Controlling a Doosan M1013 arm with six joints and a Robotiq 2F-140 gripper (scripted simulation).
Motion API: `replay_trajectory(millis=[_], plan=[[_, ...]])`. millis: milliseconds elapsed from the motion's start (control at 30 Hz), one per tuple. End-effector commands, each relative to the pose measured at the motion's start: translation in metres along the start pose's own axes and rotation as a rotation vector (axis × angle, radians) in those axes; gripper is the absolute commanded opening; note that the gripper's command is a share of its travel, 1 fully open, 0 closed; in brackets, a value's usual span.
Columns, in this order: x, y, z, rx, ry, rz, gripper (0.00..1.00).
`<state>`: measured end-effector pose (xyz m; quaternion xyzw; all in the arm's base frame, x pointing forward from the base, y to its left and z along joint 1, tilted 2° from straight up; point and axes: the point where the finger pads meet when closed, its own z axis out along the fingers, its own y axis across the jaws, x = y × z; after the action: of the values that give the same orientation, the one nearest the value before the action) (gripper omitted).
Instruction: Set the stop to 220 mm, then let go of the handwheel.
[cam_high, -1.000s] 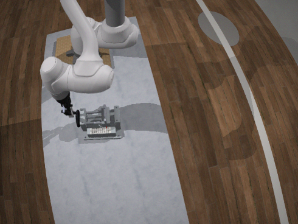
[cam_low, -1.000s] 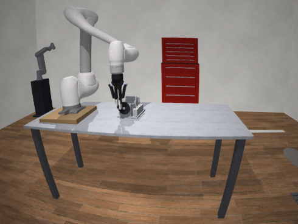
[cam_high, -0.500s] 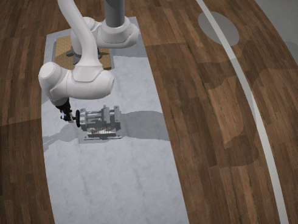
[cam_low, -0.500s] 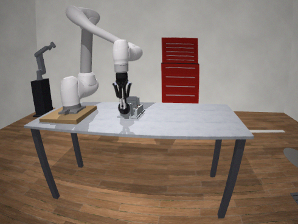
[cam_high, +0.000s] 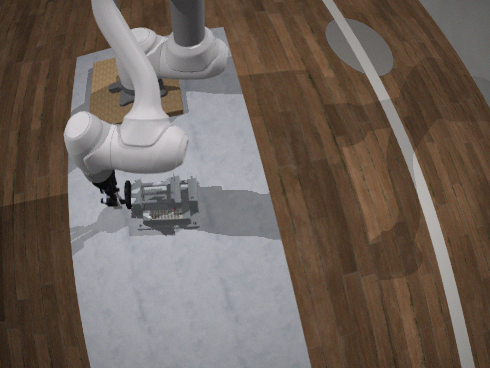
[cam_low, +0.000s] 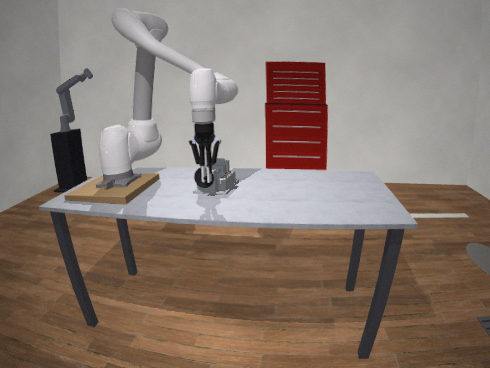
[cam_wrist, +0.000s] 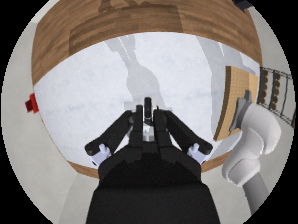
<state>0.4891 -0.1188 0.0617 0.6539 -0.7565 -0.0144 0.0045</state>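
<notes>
The stop device (cam_high: 190, 200) (cam_low: 228, 182) is a grey frame with rods and a sliding block (cam_high: 174, 189). Its pale scale (cam_high: 160, 215) faces the front in the top view, with a small red mark near its right half; the numbers are too small to read. The black handwheel (cam_high: 128, 194) (cam_low: 198, 178) (cam_wrist: 147, 102) stands upright on the device's left end, seen edge-on in the top view. My gripper (cam_high: 120, 202) (cam_low: 205, 174) (cam_wrist: 147, 103) points down at the wheel's outer side, its fingers close together on the wheel's handle. The handle itself is mostly hidden by the fingers.
The device stands on the pale table (cam_high: 180, 290) (cam_low: 310, 200). The arm's wooden base board (cam_high: 102, 102) (cam_low: 100, 195) (cam_wrist: 221, 110) lies at one end of the table. The forearm and wrist hang over the table beside the device. A red tool cabinet (cam_low: 296, 120) stands behind the table.
</notes>
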Motion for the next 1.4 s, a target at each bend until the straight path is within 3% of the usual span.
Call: replay_trajectory(millis=[0, 567, 1367], plan=[[0.000, -0.002, 0.008, -0.001, 0.000, 0.000, 0.04], [0.000, 0.014, 0.040, -0.001, 0.000, 0.000, 0.04], [0.000, 0.046, 0.037, -0.001, 0.000, 0.000, 0.04]])
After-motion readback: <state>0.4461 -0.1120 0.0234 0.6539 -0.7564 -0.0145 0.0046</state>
